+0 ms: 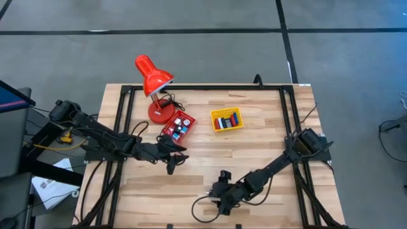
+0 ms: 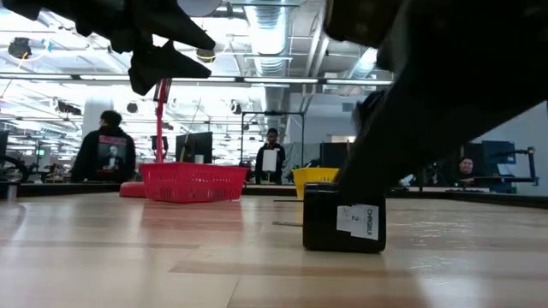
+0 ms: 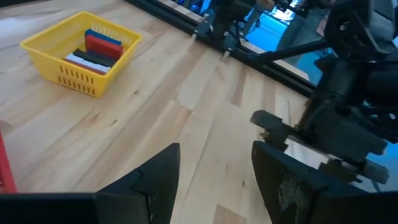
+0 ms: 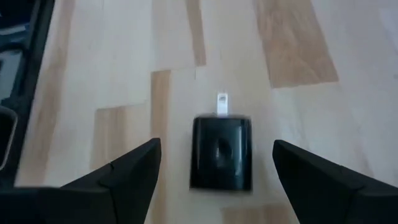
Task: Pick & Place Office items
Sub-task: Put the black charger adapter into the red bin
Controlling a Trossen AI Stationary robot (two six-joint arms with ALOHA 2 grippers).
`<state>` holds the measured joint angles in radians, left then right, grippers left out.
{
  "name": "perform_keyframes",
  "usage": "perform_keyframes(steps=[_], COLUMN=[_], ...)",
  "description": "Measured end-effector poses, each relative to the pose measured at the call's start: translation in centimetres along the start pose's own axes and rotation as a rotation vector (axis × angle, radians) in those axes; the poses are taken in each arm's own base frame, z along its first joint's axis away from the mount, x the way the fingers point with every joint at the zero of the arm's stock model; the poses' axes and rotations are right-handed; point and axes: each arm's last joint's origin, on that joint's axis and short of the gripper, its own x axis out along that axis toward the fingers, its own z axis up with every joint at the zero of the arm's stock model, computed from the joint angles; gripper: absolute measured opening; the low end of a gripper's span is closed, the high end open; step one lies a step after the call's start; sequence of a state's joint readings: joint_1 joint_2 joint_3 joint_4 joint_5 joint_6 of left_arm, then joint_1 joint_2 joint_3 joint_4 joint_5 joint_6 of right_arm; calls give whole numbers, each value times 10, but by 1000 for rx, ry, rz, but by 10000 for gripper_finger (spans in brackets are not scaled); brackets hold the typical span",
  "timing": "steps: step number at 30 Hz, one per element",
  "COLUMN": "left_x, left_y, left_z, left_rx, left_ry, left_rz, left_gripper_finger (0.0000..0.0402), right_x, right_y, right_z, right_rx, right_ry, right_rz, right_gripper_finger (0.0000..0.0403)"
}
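The right end effector [image 4: 214, 165] hovers low at the bottom centre of the worktop [image 1: 267, 152], fingers spread wide on either side of a black block [image 4: 221, 152], not touching it. The left end effector [image 3: 214, 180], part open and empty, sits left of centre. Other pieces fill the yellow basket [image 1: 227, 119] and red basket [image 1: 178, 124] beside the lamp [image 1: 152, 79].

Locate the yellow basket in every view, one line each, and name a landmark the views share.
High view: yellow basket sits at the table's middle, right of the red basket.
Low view: yellow basket stands at mid-distance, right of the red basket.
Left wrist view: yellow basket is near the upper left corner, with items inside.
Right wrist view: not in it.
Shared landmark: the red basket beside it, clear in the high and low views.
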<state>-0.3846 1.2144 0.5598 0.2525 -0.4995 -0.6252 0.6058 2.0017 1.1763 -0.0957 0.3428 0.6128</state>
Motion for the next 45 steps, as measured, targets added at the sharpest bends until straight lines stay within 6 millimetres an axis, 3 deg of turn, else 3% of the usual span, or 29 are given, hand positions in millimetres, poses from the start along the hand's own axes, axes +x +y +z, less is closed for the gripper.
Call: perform_keyframes(steps=[7,19,23,30,36,42,45], left_x=[-1,-1,-1,-1,-3,-7,-9], left_y=[-2,-2,-2,-4,-11,-20,-22], left_z=[-2,-2,-2,1,11,28,33], left_rx=[5,79,81,54,-9,-109,-15], left_ry=[5,11,11,-24,-117,-271,-324], left_rz=[-11,-7,-7,-30,-93,-196,-202], left_gripper_finger=[195,195,195,195,195,195,195], right_x=[9,15,12,-43,-98,-128,-138], right_y=[-11,-24,-29,-37,-66,-95,-104], right_z=[5,12,18,67,106,127,133], right_rx=[14,-27,-5,18,47,92,145], right_ry=[3,66,55,-154,-361,-455,-451], right_rz=[-26,49,51,84,-1,-36,75], right_gripper_finger=[289,133,133,133,133,134,139])
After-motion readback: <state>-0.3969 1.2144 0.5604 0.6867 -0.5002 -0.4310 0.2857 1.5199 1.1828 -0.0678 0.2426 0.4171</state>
